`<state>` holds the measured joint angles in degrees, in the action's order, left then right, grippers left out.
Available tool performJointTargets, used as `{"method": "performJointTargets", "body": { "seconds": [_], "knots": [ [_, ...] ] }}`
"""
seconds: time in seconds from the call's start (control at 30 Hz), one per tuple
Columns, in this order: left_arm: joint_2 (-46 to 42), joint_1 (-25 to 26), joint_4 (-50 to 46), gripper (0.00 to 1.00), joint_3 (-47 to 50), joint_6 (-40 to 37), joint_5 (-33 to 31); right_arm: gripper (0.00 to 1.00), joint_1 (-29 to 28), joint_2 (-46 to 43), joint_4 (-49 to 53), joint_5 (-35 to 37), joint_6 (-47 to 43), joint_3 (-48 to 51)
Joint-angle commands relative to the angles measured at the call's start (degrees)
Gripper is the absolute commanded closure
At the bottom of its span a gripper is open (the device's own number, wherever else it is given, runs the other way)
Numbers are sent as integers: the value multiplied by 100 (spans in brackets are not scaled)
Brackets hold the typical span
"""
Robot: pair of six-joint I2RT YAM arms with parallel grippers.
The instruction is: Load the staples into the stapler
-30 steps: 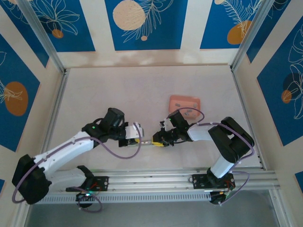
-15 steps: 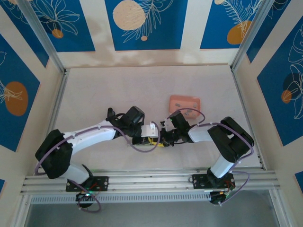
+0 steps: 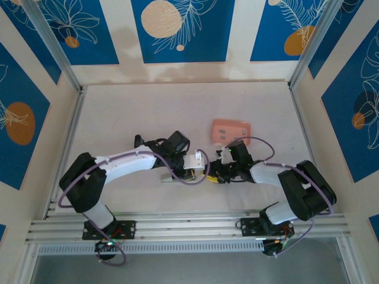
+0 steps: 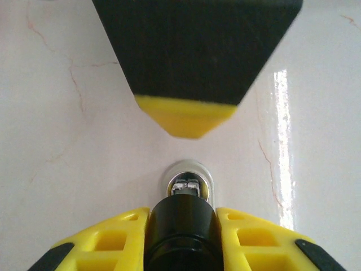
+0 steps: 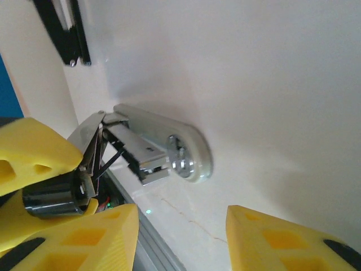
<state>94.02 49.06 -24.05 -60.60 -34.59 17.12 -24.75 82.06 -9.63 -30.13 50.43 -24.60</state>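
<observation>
My left gripper is clamped on the black upper arm of the small slim stapler. The stapler rests near the middle of the pale tabletop, its silvery inner rail hinged open. My right gripper hovers just beside it, fingers apart with nothing between them. The tiny dark-grey staple strips lie in the salmon-pink square tray, just beyond the right gripper.

My left arm and right arm are white tubes with bulky black joints; I see a purple cable looping off each, and chunky yellow fingers with moulded hollows.
</observation>
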Motion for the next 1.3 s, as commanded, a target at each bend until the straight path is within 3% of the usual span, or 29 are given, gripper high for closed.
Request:
{"method": "performJointTargets", "body": {
  "seconds": [0.0, 0.57, 1.27],
  "knots": [
    [306, 137, -110, 83, -290, -6, -64, 55, 181, -139, 444, 67, -144, 180],
    [1461, 367, -532, 82, -963, 193, -253, 55, 418, -449, 710, 109, -320, 352],
    [1841, 421, -845, 83, -1176, 205, -636, 55, 454, -728, 854, 159, -360, 421]
  ]
}}
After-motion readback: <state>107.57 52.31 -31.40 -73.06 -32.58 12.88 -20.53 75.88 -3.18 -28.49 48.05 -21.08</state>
